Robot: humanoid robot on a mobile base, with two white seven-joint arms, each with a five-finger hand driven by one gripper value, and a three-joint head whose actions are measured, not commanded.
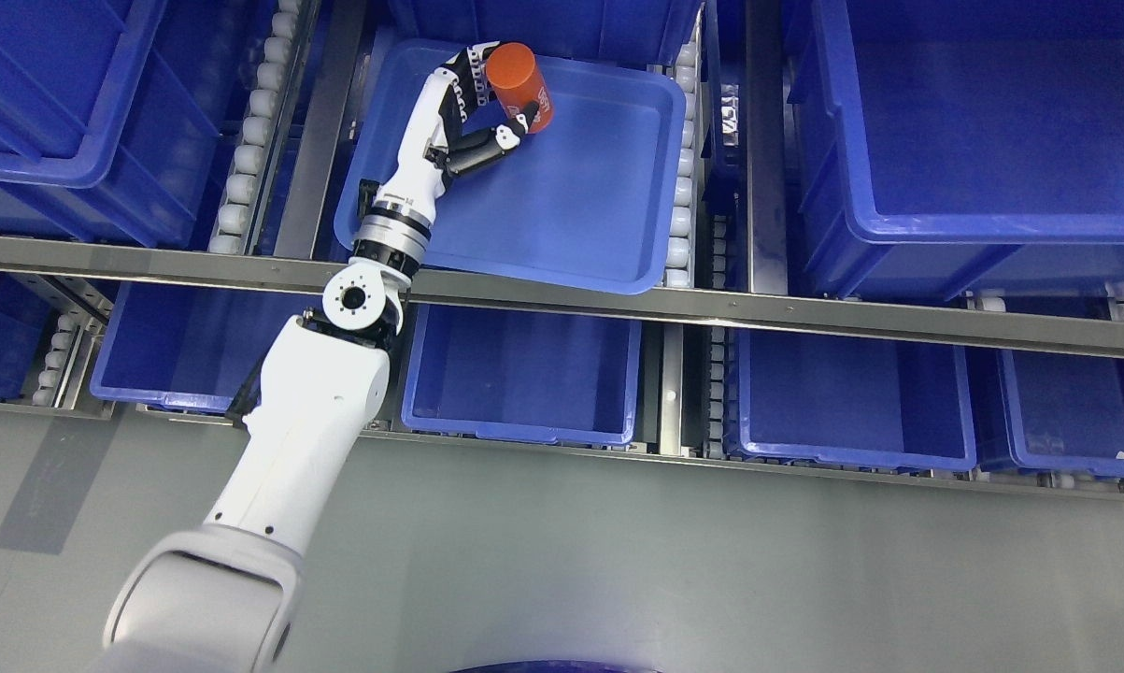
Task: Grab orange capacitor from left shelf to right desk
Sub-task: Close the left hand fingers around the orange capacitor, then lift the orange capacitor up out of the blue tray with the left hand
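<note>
An orange cylindrical capacitor (519, 86) with a white label is held near the middle of the far edge of a shallow blue tray (608, 243) on the upper shelf level. My left hand (487, 98) reaches up into that tray from the lower left. Its black-and-white fingers (463, 79) wrap the capacitor from the left and its thumb presses from below. The capacitor leans to the left. Whether its base touches the tray floor I cannot tell. My right arm is out of the picture.
Deep blue bins (982, 150) fill the shelf on both sides of the tray. A lower row of blue bins (524, 374) sits beneath a grey metal rail (804, 313). White rollers (244, 159) line the shelf lanes. Grey floor (664, 561) lies below.
</note>
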